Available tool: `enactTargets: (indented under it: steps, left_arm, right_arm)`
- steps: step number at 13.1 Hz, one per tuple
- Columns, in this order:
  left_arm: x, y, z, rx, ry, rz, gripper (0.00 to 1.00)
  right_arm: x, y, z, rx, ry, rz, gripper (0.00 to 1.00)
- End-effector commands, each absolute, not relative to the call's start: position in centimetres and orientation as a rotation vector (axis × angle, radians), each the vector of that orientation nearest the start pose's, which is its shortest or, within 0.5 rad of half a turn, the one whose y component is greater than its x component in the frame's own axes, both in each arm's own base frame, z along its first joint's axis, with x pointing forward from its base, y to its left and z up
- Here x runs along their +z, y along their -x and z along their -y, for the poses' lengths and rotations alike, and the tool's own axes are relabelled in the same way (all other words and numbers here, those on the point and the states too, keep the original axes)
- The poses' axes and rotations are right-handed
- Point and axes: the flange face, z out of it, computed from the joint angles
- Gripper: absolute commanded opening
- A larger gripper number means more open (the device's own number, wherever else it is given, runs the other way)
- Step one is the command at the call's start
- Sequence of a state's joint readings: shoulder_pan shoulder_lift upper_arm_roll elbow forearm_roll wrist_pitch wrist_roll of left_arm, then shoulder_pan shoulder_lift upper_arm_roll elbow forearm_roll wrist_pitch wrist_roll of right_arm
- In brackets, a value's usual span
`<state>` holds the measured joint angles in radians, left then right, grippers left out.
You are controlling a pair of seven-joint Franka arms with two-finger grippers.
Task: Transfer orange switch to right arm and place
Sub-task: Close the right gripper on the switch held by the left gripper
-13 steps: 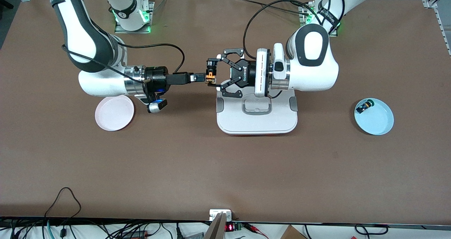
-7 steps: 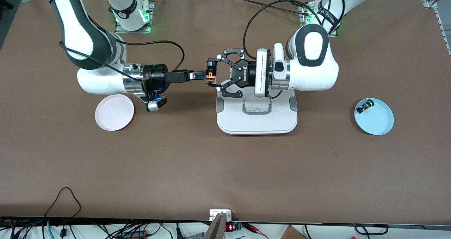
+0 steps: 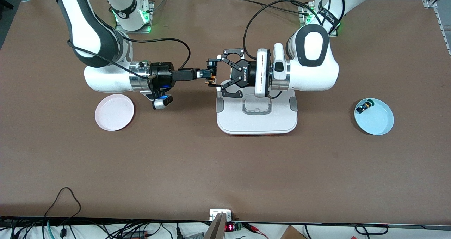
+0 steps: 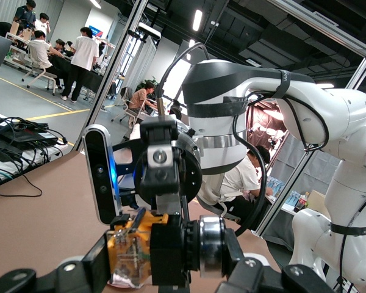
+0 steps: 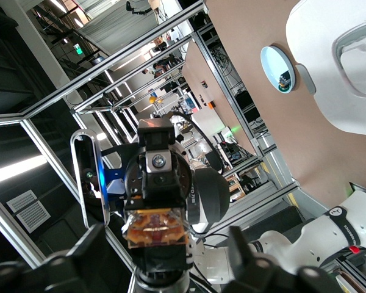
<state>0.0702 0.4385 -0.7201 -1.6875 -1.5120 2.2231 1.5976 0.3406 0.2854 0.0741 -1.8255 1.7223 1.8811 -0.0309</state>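
Observation:
The orange switch (image 3: 211, 78) hangs in the air over the table's middle, just off the white tray's edge. My left gripper (image 3: 212, 73) is shut on it end to end. In the left wrist view the switch (image 4: 131, 253) shows an orange end, a black body and a silver ring. My right gripper (image 3: 206, 74) reaches in level from the right arm's end. In the right wrist view its two fingers (image 5: 49, 268) stand on either side of the switch (image 5: 157, 229), with a gap at each side, so it is open.
A white tray (image 3: 256, 122) lies under the left arm's wrist. A pink plate (image 3: 114, 112) sits toward the right arm's end. Toward the left arm's end, a pale blue plate (image 3: 378, 121) holds a small black switch with a green cap (image 3: 363, 107).
The right arm has slid toward the left gripper, bringing its fingers around the orange switch, and they have drawn closer together. The left arm and the switch have not moved.

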Motion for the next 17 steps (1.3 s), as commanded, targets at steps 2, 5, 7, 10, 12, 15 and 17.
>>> enactTargets:
  steps: [2,5,7,10,12,15,17]
  left_arm:
    - [45.6,-56.4,38.3,0.827,-1.425,0.918,0.29]
    - [45.6,-56.3,38.4,0.825,-1.425,0.919,0.29]
    - [45.7,-56.4,38.2,0.821,-1.424,0.914,0.38]
    - [45.9,-56.6,37.9,0.833,-1.418,0.924,1.0]
    - [45.8,-56.6,37.9,0.826,-1.419,0.917,1.0]
    - [46.3,-56.7,37.3,0.773,-1.397,0.884,1.0]
    - [48.0,-57.4,34.6,0.725,-1.372,0.873,1.0]
  right_arm:
    - [44.6,-56.2,-32.2,0.458,1.539,-0.384,0.32]
    - [44.6,-56.2,-32.2,0.451,1.544,-0.378,0.29]
    - [44.5,-56.2,-32.2,0.454,1.543,-0.379,0.21]
    - [44.6,-56.2,-32.2,0.453,1.543,-0.373,0.2]
    - [44.6,-56.2,-32.2,0.452,1.543,-0.372,0.2]
    - [44.6,-56.2,-31.7,0.439,1.549,-0.357,0.2]
    - [44.8,-56.4,-31.0,0.437,1.548,-0.358,0.2]
